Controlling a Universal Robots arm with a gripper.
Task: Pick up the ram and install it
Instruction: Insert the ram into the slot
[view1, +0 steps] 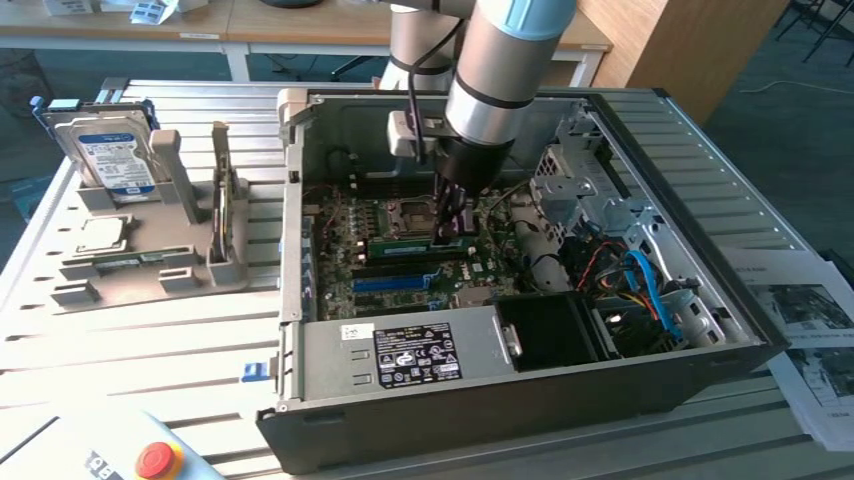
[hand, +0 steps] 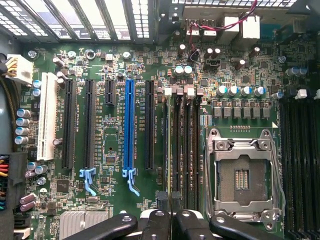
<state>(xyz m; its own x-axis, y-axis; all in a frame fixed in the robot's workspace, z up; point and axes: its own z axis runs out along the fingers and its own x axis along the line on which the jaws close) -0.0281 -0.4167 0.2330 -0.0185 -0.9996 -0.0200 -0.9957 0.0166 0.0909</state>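
Reaching into the computer case (view1: 534, 395), jaws clamped on the ram (view1: 404, 243), at the memory slots (hand: 186, 150)

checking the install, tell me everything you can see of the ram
The ram is a long, narrow green board with a row of dark chips. It seems to stand on its long edge on the motherboard, beside the socket, inside the open case. The tool is shut on its upper edge, toward the exterior view's right end. Whether it is seated cannot be told.
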